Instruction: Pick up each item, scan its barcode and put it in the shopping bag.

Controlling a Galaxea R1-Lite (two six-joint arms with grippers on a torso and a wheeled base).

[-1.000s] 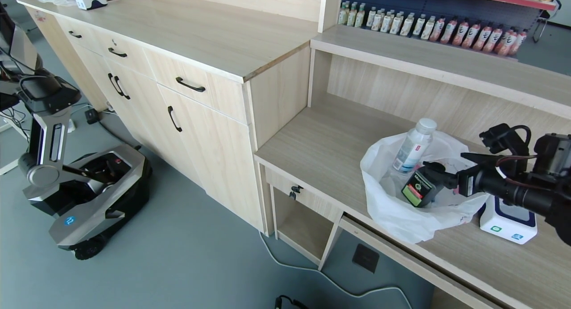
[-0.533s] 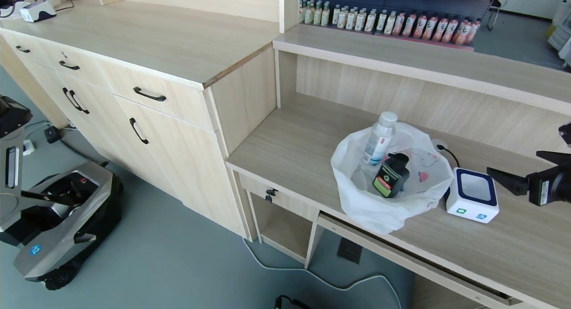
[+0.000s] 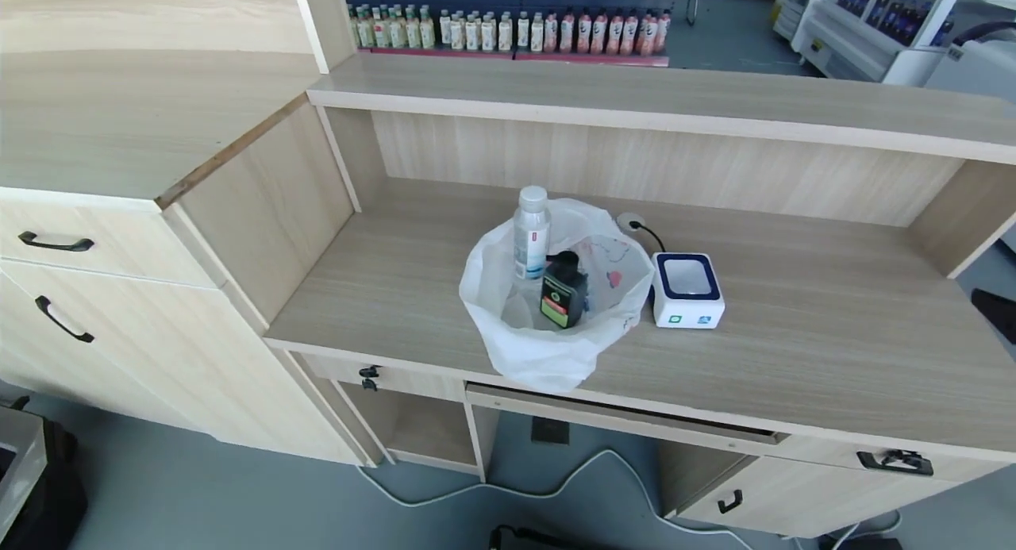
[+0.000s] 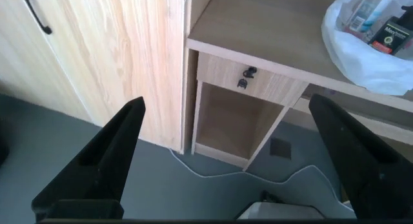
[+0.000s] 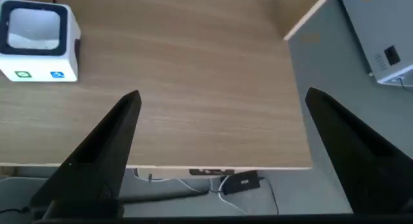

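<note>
Shopping bag point(image 3: 556, 351): sat at the counter's point(image 3: 833, 336) front edge in the head view, draped a little over it; held a water bottle point(image 3: 531, 232) upright and a dark bottle point(image 3: 563, 292) beside it; stood just beside the scanner point(image 3: 687, 290); looked liable to slump over that edge if nudged. Left wrist view: found the left gripper point(image 4: 226, 101) spread wide, empty, raised before the counter's front; risked snagging the bag on lowering. Right wrist view: found the right gripper point(image 5: 222, 93) spread, empty, above the counter's right end; could have clipped the scanner in sweeping back.
</note>
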